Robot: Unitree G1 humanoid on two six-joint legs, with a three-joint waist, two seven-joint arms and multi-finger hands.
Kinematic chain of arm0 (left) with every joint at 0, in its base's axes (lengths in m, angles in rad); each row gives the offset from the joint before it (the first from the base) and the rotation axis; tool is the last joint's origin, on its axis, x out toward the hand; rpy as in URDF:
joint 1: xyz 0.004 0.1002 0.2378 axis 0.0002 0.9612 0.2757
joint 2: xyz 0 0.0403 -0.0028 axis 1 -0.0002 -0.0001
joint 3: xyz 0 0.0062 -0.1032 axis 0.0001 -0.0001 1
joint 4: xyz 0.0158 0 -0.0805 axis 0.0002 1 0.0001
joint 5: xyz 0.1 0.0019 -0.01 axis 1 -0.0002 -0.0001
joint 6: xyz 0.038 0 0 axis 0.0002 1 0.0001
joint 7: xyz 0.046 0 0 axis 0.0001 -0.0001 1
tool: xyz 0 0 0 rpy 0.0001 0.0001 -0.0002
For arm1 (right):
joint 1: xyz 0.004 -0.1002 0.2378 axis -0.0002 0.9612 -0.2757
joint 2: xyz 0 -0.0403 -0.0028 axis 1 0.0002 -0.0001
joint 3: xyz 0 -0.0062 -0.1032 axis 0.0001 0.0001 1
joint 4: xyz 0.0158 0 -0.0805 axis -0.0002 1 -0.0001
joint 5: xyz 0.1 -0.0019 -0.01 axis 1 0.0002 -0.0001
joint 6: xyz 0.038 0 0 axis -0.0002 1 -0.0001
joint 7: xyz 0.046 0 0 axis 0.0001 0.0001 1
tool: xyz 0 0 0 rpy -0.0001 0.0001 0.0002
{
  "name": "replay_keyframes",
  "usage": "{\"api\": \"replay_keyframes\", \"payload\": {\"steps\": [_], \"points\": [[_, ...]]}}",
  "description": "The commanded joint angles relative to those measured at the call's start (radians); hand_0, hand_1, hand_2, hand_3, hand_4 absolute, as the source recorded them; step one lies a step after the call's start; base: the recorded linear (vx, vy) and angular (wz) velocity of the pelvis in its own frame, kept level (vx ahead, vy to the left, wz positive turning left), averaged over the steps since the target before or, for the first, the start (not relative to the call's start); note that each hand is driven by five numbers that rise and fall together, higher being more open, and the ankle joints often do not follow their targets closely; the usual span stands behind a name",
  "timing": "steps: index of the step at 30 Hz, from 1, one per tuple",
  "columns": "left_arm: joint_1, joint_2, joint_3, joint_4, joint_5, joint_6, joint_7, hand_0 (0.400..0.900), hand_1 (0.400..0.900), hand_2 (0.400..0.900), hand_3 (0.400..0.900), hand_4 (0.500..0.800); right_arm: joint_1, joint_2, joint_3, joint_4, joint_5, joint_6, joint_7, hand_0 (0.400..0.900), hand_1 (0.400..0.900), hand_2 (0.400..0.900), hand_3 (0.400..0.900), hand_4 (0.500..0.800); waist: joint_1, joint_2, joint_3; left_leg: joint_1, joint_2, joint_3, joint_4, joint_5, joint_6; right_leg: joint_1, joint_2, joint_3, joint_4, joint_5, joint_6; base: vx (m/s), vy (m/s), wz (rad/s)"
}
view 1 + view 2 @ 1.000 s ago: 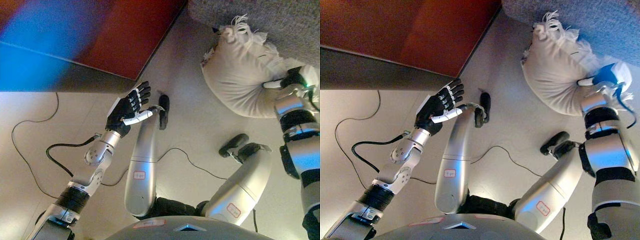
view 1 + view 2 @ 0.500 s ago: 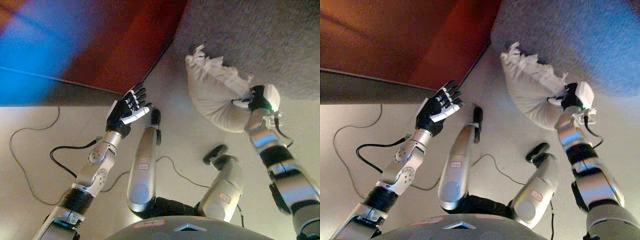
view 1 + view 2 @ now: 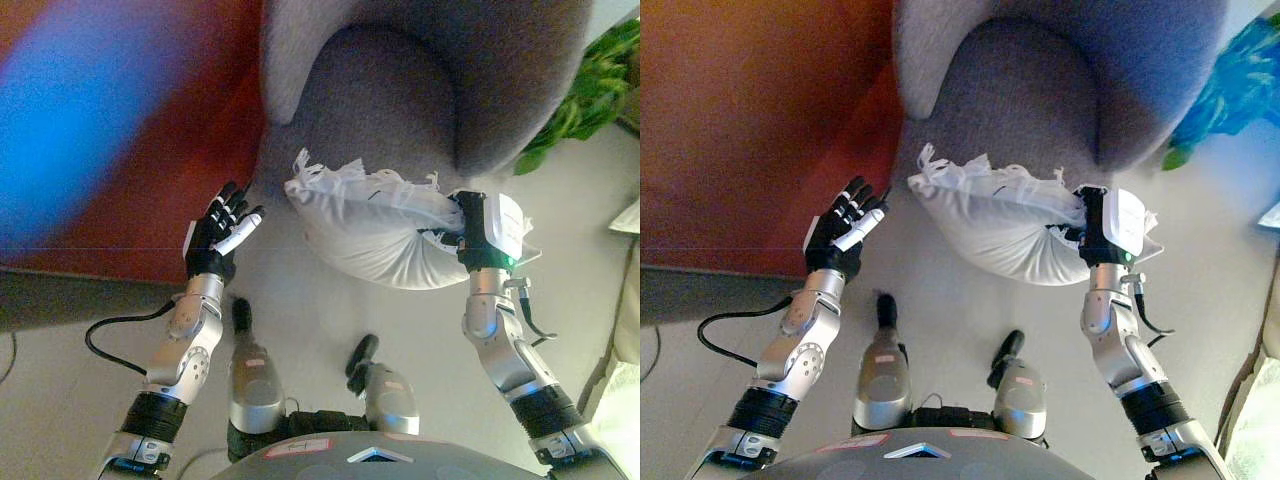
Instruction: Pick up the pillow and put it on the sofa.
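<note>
While left hand (image 3: 218, 236) hangs open, right hand (image 3: 466, 231) fingers clutch pillow (image 3: 375, 226) edge against sofa (image 3: 400, 100).

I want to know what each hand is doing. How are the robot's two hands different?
The left hand is open, its fingers straight and holding nothing; the right hand grips the white fringed pillow before the grey fabric sofa. The left is beside the pillow, apart. Both are black-and-white and raised.

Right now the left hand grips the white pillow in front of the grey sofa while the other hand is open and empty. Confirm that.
Wrong hand. The right hand grips the white pillow in front of the grey sofa; the left hand is open and empty, as the left eye view shows.
</note>
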Motion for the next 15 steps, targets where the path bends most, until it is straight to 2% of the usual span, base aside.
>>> {"api": "replay_keyframes", "payload": {"steps": [1,3,5,6,8,9,15], "points": [[-0.019,-0.032,0.014,-0.033,0.033,-0.04,0.014,0.9,0.9,0.9,0.9,0.8,-0.077,-0.086,-0.186,-0.216,0.019,-0.192,-0.14,0.4,0.4,0.4,0.4,0.5,-0.038,0.049,-0.207,0.119,-0.015,0.049,-0.049,-0.065,0.054,0.029,-0.057,0.019,-0.081,0.207,0.064,0.0,0.104,-0.36],[-0.026,-0.033,0.014,-0.014,0.067,-0.049,-0.004,0.9,0.9,0.9,0.9,0.8,-0.078,-0.089,-0.202,-0.216,0.094,-0.237,-0.091,0.4,0.4,0.4,0.4,0.5,-0.05,0.056,-0.224,0.154,-0.022,0.072,-0.049,-0.082,0.058,0.043,-0.068,0.019,-0.089,0.229,0.071,0.01,0.088,-0.29],[-0.029,-0.031,0.011,-0.007,0.092,-0.043,-0.017,0.9,0.9,0.9,0.9,0.8,-0.08,-0.092,-0.21,-0.215,0.171,-0.251,-0.046,0.4,0.4,0.4,0.4,0.5,-0.052,0.057,-0.23,0.166,-0.027,0.075,-0.047,-0.092,0.061,0.048,-0.072,0.021,-0.088,0.237,0.073,0.04,0.049,-0.15],[-0.028,-0.025,0.012,-0.006,0.095,-0.012,-0.031,0.9,0.9,0.9,0.9,0.8,-0.077,-0.091,-0.222,-0.223,0.253,-0.243,0.013,0.4,0.4,0.4,0.4,0.5,-0.053,0.056,-0.239,0.181,-0.035,0.074,-0.045,-0.106,0.066,0.051,-0.08,0.023,-0.081,0.244,0.074,0.06,0.033,-0.1],[-0.023,-0.019,0.018,-0.004,0.1,0.011,-0.052,0.9,0.9,0.9,0.9,0.8,-0.07,-0.089,-0.23,-0.227,0.288,-0.241,0.055,0.4,0.4,0.4,0.4,0.5,-0.053,0.054,-0.244,0.19,-0.04,0.074,-0.042,-0.115,0.069,0.054,-0.087,0.021,-0.074,0.249,0.074,0.07,0.033,-0.06],[-0.014,-0.01,0.024,-0.006,0.097,0.037,-0.079,0.9,0.9,0.9,0.9,0.8,-0.064,-0.09,-0.242,-0.23,0.321,-0.226,0.098,0.4,0.4,0.4,0.4,0.5,-0.05,0.052,-0.249,0.197,-0.046,0.069,-0.037,-0.124,0.074,0.058,-0.093,0.019,-0.069,0.251,0.074,0.07,0.028,-0.02],[0.012,0.0,0.032,-0.004,0.089,0.068,-0.137,0.9,0.9,0.9,0.9,0.8,-0.083,-0.09,-0.258,-0.167,0.357,-0.187,0.154,0.4,0.4,0.4,0.4,0.5,-0.019,0.042,-0.263,0.212,-0.061,0.049,-0.038,-0.14,0.077,0.085,-0.106,-0.019,-0.09,0.269,0.074,0.1,-0.002,0.1]]}}
